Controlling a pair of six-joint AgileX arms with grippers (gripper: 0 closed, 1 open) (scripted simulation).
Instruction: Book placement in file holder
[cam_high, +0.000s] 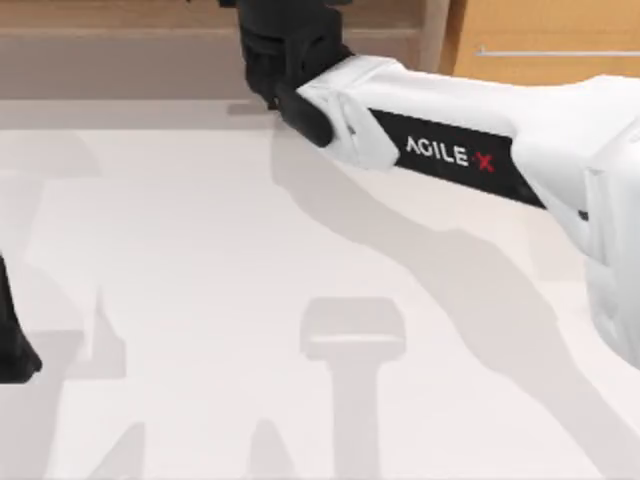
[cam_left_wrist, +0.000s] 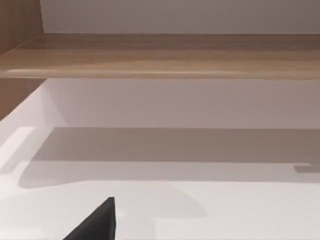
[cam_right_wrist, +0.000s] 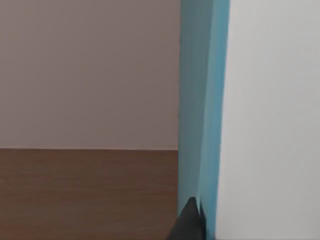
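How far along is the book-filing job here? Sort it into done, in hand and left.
Done: judging by the right wrist view, the book seems picked up, its teal edge close against the right tool.
In hand: the right arm reaches across to the table's far edge, apparently carrying it.
Left: setting it in a file holder.
The left arm waits at the table's left.

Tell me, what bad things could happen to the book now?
The book sits right against the right end effector, seen close up in the right wrist view. If that hold is weak, it might slip or tip. The right arm reaches far to the table's back edge, so it might bump the wooden ledge there.
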